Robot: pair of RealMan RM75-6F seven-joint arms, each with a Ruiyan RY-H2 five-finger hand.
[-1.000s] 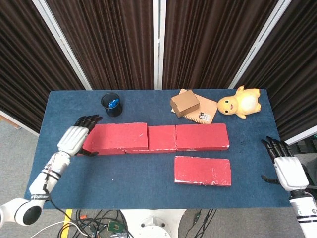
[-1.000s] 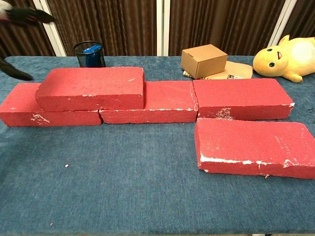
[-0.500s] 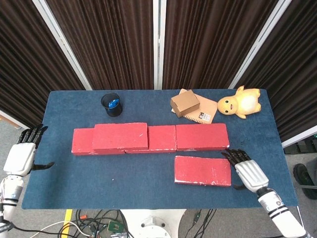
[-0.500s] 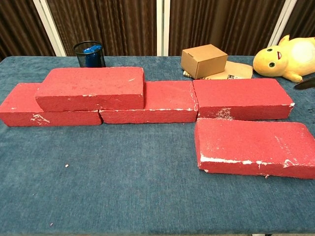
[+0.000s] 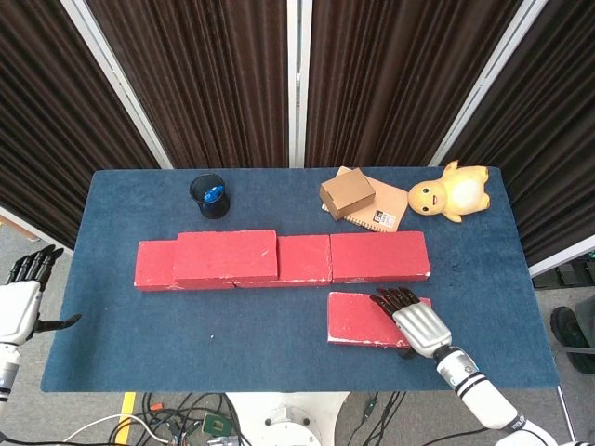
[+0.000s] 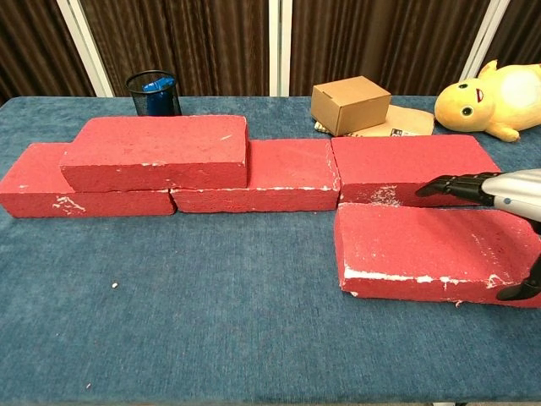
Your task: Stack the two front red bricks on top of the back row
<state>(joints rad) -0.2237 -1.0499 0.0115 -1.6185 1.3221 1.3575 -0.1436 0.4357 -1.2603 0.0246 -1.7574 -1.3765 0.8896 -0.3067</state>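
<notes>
Status: one red brick (image 5: pixel 225 256) already sits on the left part of the back row (image 5: pixel 376 256), bridging two of its bricks. The second front brick (image 5: pixel 367 319) lies flat on the blue table (image 5: pixel 232 325), just in front of the back row's right end and not yet lifted.

Right hand (image 5: pixel 416 323): positioned over the right end of the front brick, fingers extended across the top and the thumb down at the near edge. The grasp appears to be forming; the fingers do not yet clamp the brick.

Left hand (image 5: pixel 19 302): well to the left of the back row, off the table edge, fingers spread, holding nothing.

Assessment: the step in hand is taking hold of the second brick. Next move calls for a firm grip, a lift clear of the back row, and placement on its right part
</notes>
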